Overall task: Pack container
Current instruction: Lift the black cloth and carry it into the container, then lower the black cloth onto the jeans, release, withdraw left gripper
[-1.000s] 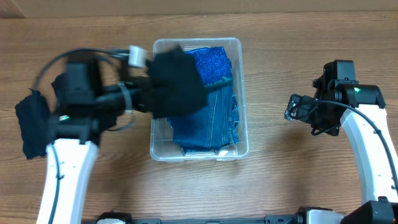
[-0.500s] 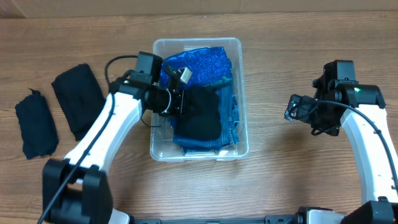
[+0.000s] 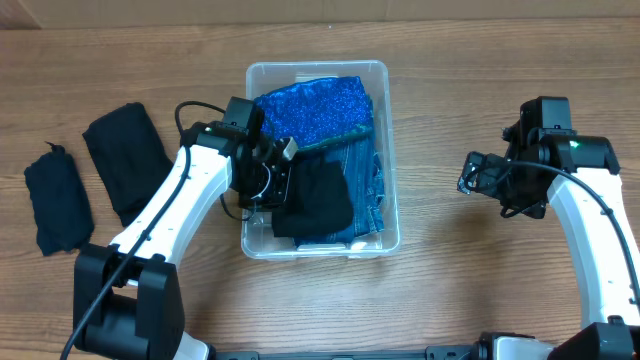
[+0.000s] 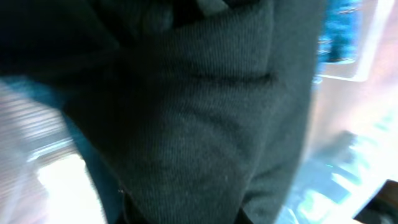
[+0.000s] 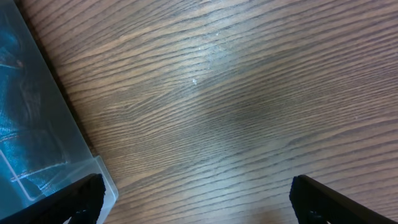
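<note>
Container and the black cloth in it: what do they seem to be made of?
The container looks like clear, glossy hard plastic: denim shows through its wall and the rim catches light. The black cloth appears to be a soft, matte knit, perhaps cotton; the left wrist view shows fine ribbing.
</note>
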Controlling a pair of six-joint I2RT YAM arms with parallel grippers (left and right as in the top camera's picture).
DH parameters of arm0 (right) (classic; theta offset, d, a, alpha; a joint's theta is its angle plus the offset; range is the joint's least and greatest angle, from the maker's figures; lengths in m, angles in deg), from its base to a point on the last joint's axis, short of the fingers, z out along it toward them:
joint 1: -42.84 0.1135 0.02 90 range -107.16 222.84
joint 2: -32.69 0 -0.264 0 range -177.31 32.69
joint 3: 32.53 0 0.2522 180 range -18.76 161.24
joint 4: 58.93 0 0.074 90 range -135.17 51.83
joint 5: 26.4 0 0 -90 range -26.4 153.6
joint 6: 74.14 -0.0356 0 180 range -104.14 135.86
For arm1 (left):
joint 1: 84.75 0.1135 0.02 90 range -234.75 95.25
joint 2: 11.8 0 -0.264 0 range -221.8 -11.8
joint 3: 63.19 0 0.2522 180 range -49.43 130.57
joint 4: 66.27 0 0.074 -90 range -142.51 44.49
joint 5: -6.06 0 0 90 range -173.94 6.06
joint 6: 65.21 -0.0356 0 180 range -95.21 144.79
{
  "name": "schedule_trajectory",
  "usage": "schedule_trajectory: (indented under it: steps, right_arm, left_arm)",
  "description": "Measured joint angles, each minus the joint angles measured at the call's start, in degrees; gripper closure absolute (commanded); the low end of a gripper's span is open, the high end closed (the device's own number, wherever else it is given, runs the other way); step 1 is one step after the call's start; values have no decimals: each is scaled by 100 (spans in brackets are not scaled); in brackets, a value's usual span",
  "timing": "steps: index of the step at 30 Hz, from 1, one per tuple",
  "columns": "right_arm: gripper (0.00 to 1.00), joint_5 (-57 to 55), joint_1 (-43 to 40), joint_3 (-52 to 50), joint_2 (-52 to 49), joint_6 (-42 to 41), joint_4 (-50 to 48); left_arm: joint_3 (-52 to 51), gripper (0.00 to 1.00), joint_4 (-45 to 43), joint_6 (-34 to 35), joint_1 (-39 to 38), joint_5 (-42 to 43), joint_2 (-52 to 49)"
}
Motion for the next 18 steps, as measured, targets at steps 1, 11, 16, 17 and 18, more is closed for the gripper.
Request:
schedule_trajectory:
  steps: [1, 11, 16, 17, 18]
  right_arm:
    - [0, 0, 0, 0, 0, 0, 0]
    - [0, 0, 0, 0, 0, 0, 4]
    - [0, 0, 0, -2, 0, 0, -4]
    - [0, 2, 0, -4, 0, 2, -13]
    - [0, 0, 0, -7, 0, 0, -17]
  left_arm:
    - [0, 85, 20, 11, 0, -164, 4]
    - [50, 0, -267, 164, -61, -1056, 136]
    - [70, 0, -450, 168, -48, -1189, 136]
    - [105, 0, -435, 170, -48, -1209, 136]
    - [155, 0, -415, 168, -48, -1228, 136]
